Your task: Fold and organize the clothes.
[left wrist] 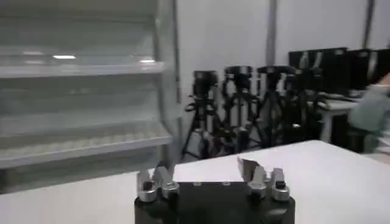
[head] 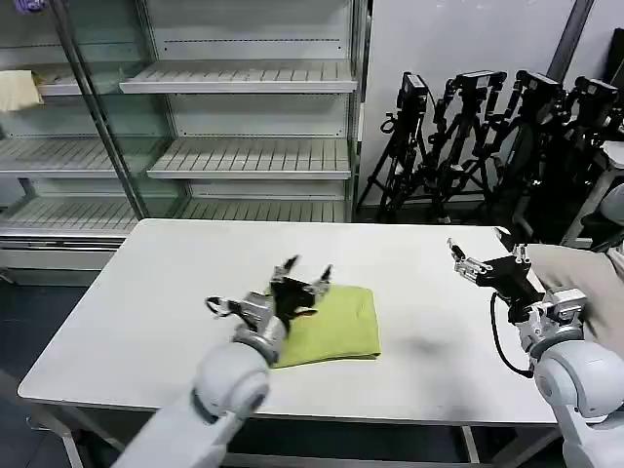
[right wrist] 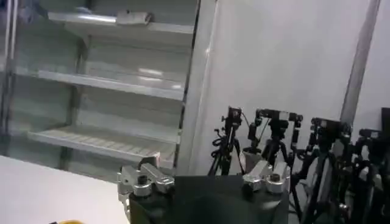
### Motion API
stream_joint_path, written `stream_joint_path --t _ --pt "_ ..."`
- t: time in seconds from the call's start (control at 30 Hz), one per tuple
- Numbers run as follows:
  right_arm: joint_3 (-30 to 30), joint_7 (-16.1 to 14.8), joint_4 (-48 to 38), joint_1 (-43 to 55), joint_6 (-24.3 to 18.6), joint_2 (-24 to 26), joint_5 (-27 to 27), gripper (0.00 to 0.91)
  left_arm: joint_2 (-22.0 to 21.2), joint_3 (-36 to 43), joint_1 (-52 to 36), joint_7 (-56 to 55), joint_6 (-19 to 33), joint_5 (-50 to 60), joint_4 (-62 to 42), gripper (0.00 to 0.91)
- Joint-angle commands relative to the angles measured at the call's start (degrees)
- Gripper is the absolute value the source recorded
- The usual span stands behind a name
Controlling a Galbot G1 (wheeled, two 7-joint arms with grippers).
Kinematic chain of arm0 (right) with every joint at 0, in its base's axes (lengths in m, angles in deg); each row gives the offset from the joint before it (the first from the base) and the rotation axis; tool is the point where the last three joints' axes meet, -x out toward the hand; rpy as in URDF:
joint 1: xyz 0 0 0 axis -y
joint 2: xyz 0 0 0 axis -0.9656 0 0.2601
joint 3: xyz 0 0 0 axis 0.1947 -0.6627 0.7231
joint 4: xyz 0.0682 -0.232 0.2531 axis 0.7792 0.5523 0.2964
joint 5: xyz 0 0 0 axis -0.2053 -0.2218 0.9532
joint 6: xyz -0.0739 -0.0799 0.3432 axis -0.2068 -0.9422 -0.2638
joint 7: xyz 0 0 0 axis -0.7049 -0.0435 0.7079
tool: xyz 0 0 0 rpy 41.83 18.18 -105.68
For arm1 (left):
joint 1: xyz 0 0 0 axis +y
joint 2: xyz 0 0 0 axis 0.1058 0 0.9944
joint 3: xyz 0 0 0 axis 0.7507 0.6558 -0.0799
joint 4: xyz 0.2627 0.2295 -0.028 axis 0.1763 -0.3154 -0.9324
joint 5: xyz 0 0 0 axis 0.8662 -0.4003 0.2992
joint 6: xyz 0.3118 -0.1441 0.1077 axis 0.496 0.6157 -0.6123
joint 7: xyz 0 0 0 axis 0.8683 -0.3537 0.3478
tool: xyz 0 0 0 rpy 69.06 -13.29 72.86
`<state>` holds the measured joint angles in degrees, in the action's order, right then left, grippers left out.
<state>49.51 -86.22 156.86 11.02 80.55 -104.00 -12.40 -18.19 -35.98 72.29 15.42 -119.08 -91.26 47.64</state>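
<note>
With the lime T-shirt [head: 330, 327] already lying folded into a small rectangle near the front of the table [head: 146, 312], the left gripper [head: 306, 275] is hovering over its edge, fingers spread and empty, while the right gripper [head: 482, 252] is waiting well apart, also spread, leaving only tidying.

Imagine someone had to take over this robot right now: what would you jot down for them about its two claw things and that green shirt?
Left end effector: open, empty, poised above the near-left part of the T-shirt.
Right end effector: open, empty, raised over the right side of the white table, well clear of the shirt.
T-shirt: lime, lying on the table near the middle, already folded to a small rectangle.
Done: the folding looks complete.
Left: probably only tidying it or moving it to wherever it belongs.
</note>
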Motion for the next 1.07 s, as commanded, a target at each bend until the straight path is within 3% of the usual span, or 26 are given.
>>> stream_joint_path --t 0.03,0.2,0.4,0.57,0.83,1.07 --pt "-2.7 0.1 -0.6 0.3 -0.7 -2.1 -2.1 0.907 12.8 -24.2 10.9 9.5 2.6 -2.4 1.6 0.907" --pt "-3.4 -0.8 -1.6 -0.9 -0.1 -2.5 -9.1 0.907 11.5 -28.2 15.4 16.3 10.8 4.6 -0.9 0.907" --pt "-2.3 0.1 -3.4 -2.5 -6.0 -2.2 -10.5 0.907 8.7 -29.6 15.6 21.8 19.7 13.9 -5.1 0.907" --pt "0.2 -3.3 -6.0 -3.9 -11.0 0.2 -14.2 0.907 7.1 -29.3 14.9 24.0 21.0 17.6 -3.6 0.907" --pt "0.8 -2.1 -5.0 -5.8 -13.7 0.4 -10.6 0.907 2.2 -30.3 15.3 29.0 25.0 24.0 -5.4 0.907" --pt "0.5 -1.2 -3.2 -6.0 -13.4 -0.8 -10.4 0.907 1.7 -30.4 17.2 28.9 26.0 23.9 -2.6 0.907"
